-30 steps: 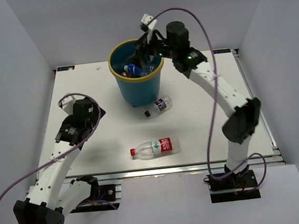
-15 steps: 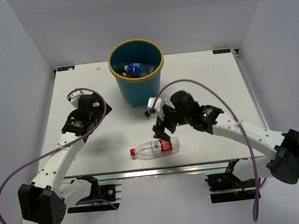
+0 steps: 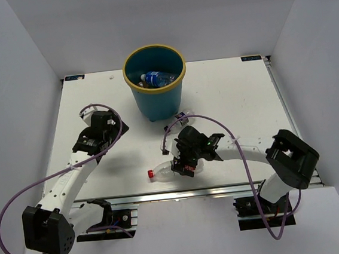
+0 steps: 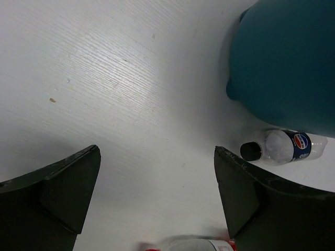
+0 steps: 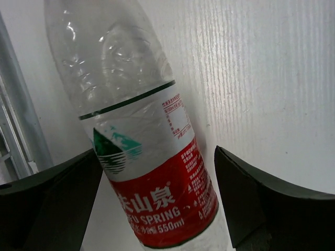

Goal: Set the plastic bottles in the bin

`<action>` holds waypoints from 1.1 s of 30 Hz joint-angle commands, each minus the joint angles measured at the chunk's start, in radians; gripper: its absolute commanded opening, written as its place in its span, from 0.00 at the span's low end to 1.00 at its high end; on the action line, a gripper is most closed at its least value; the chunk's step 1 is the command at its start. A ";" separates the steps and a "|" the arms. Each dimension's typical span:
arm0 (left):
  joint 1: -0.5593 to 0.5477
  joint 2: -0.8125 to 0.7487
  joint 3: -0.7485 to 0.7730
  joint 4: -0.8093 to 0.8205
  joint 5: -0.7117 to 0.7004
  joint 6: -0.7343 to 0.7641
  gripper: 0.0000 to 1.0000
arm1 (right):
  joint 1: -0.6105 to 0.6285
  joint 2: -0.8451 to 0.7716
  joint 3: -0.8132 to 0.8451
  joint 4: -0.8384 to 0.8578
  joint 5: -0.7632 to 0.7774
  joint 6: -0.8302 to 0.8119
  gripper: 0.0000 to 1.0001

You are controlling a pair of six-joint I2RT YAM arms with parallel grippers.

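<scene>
Bottles [image 4: 285, 146]: 2 on table [image 3: 246, 107], bin [image 3: 157, 101] shows 1, L fingers [image 3: 111, 128] open, R fingers [image 3: 184, 166] open astride red-label bottle [image 5: 152, 172]

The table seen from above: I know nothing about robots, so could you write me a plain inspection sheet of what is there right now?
Surface: white table with a fine grain.
Job's things: teal bin upright at the back, with a blue-label bottle visible inside. A second blue-label bottle lies by the bin's foot. A red-label bottle lies near the front edge.
Clutter: nothing seen.
Pincers: right pincer open, one finger either side of the red-label bottle. Left pincer open and empty above the table.
Cables: a purple cable loops off each arm.
Surroundings: pale walls on three sides.
</scene>
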 commanded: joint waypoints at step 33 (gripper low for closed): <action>0.153 0.055 0.117 0.024 -0.069 0.010 0.98 | -0.289 0.352 1.266 0.013 0.088 0.217 0.72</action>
